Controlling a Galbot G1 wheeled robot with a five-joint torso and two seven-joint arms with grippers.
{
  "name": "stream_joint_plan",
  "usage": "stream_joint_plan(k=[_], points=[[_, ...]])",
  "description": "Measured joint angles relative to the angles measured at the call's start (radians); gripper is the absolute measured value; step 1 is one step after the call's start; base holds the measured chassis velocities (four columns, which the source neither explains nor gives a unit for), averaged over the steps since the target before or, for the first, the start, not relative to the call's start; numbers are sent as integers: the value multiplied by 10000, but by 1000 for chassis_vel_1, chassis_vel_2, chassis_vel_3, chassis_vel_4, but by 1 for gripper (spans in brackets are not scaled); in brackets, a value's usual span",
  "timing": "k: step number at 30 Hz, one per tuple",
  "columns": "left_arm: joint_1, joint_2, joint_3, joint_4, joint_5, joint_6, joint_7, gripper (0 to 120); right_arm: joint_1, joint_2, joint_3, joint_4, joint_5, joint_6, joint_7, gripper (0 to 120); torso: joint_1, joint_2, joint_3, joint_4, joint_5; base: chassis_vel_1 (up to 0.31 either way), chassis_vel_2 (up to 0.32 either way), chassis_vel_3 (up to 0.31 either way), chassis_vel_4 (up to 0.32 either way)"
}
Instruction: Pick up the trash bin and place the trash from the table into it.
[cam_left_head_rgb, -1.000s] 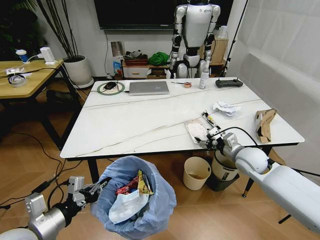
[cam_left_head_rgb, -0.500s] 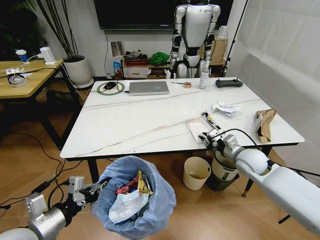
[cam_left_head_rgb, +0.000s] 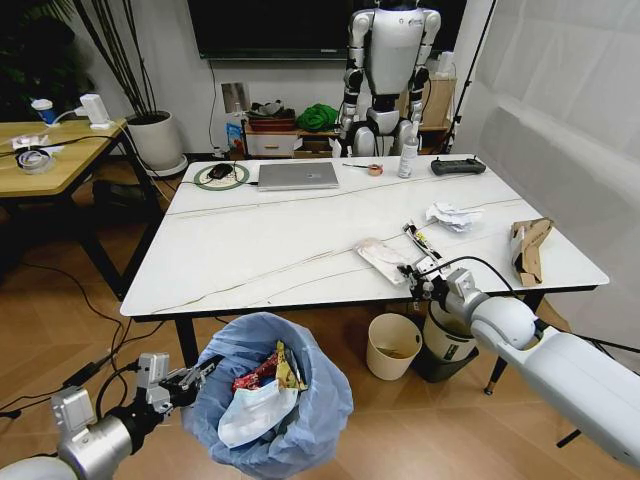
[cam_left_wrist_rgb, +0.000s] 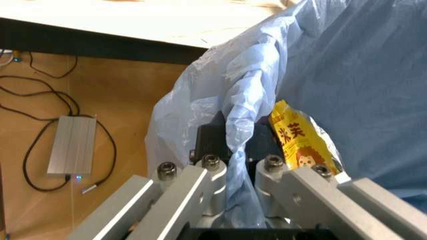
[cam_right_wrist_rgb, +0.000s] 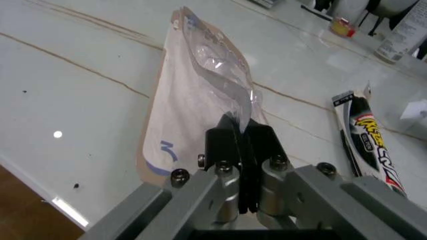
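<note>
Right gripper (cam_right_wrist_rgb: 241, 150) is clamped on a clear plastic-and-paper packet (cam_left_head_rgb: 383, 256) at the white surface's (cam_left_head_rgb: 260, 250) near edge, the packet's gripped end lifted. Left gripper (cam_left_wrist_rgb: 232, 150) pinches the trash bin's (cam_left_head_rgb: 268, 400) blue bag rim, holding it below the surface's front edge.

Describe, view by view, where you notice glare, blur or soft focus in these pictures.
Head view: the table top is glossy, evenly lit and sharp. Left wrist view: the trash bin bag looks soft up close. Right wrist view: a light spot glints on the tabletop; far objects blur.
</note>
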Motion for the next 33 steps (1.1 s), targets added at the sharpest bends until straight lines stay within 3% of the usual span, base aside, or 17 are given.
stream_joint_plan(k=[14,18,26,33], points=[[-66,99,61,-2,-43,6,0,0,545,-9,490,-123,1064,1551,-1393,0,1,0,1,1,0,0,0,0,0],[-111,208,155,74,-45,7,11,0,834,-141,506,387,2172,2485,-2222,0,1,-1,2,0,5,0,0,0,0],[-172,394,135,70,-254,29,-47,0,1378,-228,-105,953,3112,3481,-4093,0,0,0,0,1,-6,0,0,0,0],[-201,342,152,150,-302,37,-72,0,2236,-149,-1454,1417,3672,3901,-5455,0,0,0,0,0,-1,0,0,0,0]])
